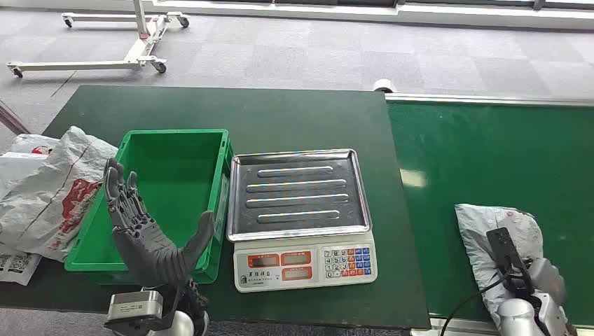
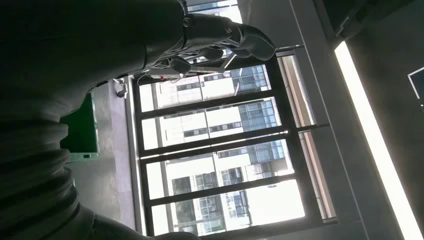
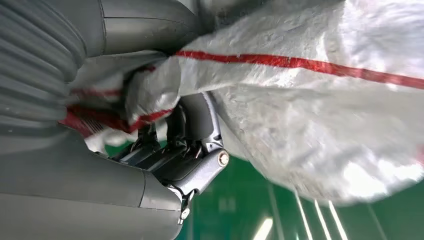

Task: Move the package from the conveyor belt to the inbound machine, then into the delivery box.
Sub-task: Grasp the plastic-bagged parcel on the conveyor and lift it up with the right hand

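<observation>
Above the conveyor belt (image 1: pixel 490 154), right hand (image 1: pixel 522 269) grips the package (image 1: pixel 490 231).

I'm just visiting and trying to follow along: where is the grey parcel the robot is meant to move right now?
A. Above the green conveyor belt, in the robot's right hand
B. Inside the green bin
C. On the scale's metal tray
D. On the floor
A. The package is held above the conveyor belt by the right hand; the scale's tray and the green bin hold nothing.
</observation>
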{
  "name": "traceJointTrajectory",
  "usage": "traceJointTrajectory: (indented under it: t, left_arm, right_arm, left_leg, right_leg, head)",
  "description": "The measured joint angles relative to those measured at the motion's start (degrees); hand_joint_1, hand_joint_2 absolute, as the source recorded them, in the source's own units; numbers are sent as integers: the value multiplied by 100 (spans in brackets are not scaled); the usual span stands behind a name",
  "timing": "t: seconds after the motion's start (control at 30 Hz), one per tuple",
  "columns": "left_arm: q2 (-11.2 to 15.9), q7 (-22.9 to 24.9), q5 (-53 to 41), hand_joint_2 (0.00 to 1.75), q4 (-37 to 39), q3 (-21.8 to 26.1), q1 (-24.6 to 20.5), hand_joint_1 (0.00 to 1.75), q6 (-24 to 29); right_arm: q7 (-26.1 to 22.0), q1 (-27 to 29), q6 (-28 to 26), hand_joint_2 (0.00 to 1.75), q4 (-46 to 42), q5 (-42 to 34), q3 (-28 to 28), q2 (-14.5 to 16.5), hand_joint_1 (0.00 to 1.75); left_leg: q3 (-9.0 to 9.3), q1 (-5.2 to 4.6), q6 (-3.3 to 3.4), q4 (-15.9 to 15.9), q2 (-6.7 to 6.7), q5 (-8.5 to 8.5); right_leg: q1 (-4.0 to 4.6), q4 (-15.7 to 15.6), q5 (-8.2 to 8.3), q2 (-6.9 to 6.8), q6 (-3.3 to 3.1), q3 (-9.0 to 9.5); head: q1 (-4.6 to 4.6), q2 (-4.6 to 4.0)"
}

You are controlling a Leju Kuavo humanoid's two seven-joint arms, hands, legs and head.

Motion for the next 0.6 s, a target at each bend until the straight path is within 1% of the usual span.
traceJointTrajectory:
  t: [0.07,0.13,0.2,0.3,0.4,0.5,0.6]
  left_arm:
    - [0,0,7,175,1,0,5,0,2]
    - [0,0,15,175,5,0,10,0,3]
    - [0,1,31,175,19,0,6,0,2]
    - [0,1,72,175,58,0,-15,0,9]
    - [0,0,107,175,101,0,-26,0,44]
    - [0,0,126,175,137,-1,-28,0,108]
    - [0,0,140,175,159,-2,-29,0,153]
  right_arm:
    - [-76,28,-426,175,-219,-38,0,78,175]
    - [-231,101,-1118,175,-734,-90,0,242,175]
    - [-404,176,-1442,175,-1325,-71,0,432,175]
    - [-637,202,-1507,175,-2102,112,2,727,175]
    - [-785,161,-1511,175,-2691,380,30,964,175]
    - [-966,128,-1510,175,-3133,528,133,1164,175]
    - [-1330,95,-1428,175,-3375,404,403,1334,175]
  left_leg:
    - [0,0,-1,0,0,0]
    - [0,0,-1,0,1,1]
    - [0,1,-2,-1,2,0]
    - [0,1,-2,-1,6,0]
    - [-1,2,-3,-1,5,2]
    - [-1,2,-4,-1,4,4]
    - [0,2,-4,-2,5,5]
  right_leg:
    - [0,0,0,1,0,-1]
    - [1,0,-1,2,0,-2]
    - [1,0,-1,3,0,-3]
    - [1,1,-1,7,-1,-5]
    - [2,1,-1,5,-1,-3]
    - [2,1,0,4,-1,-1]
    - [2,2,1,8,-1,0]
  head:
    - [-1,0]
    - [-1,0]
    - [-2,0]
    - [-2,0]
    - [-1,0]
    - [-1,0]
    - [-2,0]
